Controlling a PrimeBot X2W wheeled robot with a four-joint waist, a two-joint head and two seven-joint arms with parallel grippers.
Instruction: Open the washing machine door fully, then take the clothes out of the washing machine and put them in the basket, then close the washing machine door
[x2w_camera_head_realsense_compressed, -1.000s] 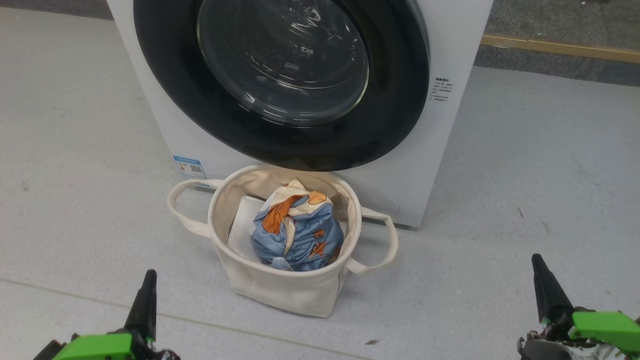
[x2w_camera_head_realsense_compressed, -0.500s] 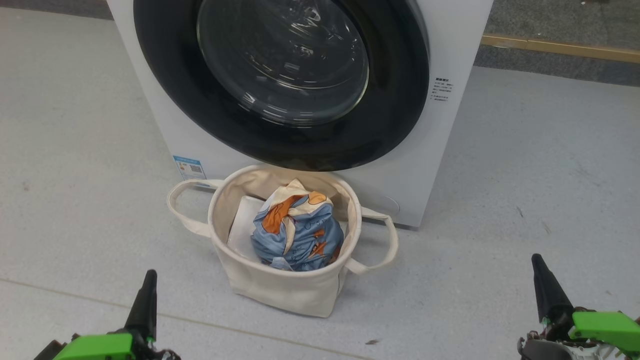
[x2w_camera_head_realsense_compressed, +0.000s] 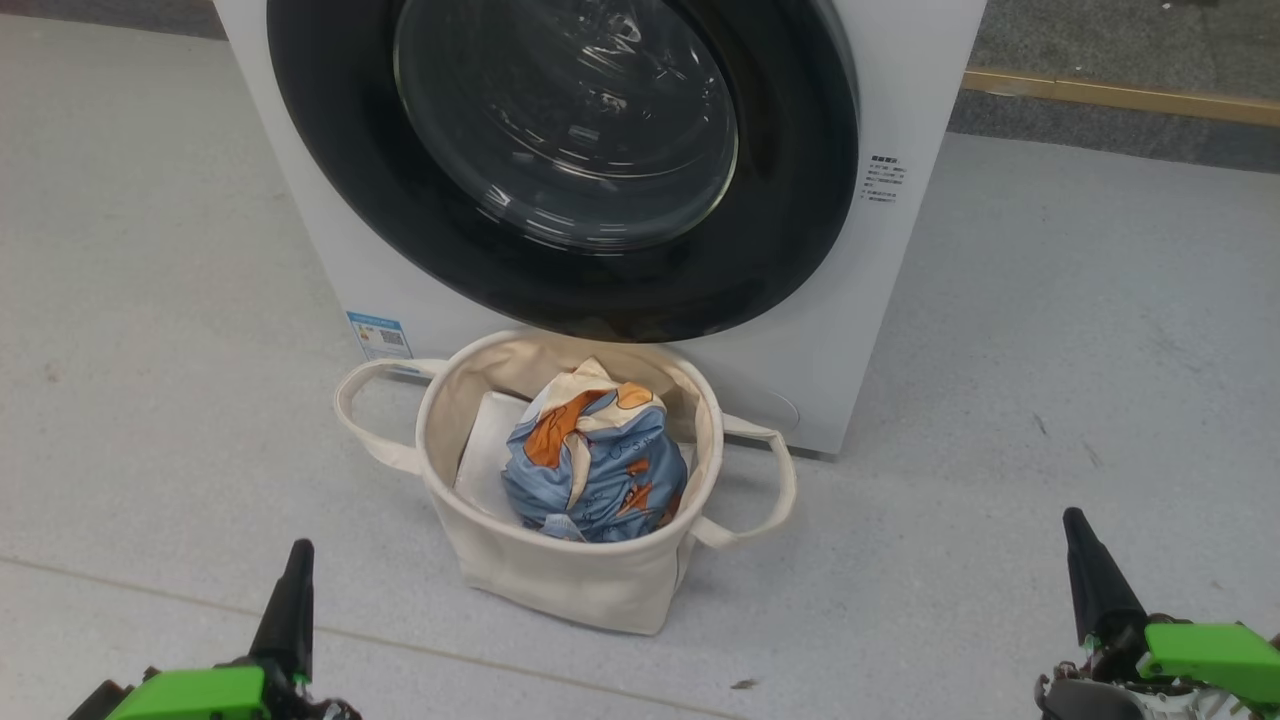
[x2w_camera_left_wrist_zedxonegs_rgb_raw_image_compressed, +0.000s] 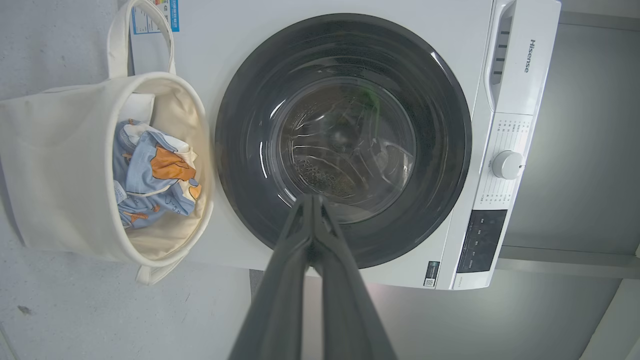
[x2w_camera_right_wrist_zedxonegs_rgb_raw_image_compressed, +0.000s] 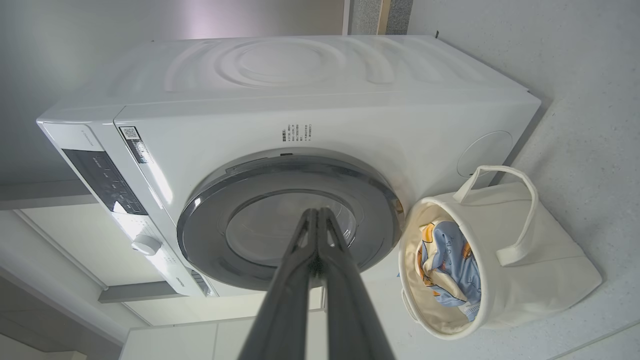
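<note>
soft blue clothes (x2w_camera_head_realsense_compressed: 592, 465) bundled in round canvas basket (x2w_camera_head_realsense_compressed: 560, 580)

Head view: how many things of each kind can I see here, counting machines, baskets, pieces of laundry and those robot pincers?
Washing machine: 1
Basket: 1
Laundry pieces in the basket: 2 (blue patterned clothes, white folded sheet)
Grippers: 2 (left gripper, right gripper)
Total: 6
</note>
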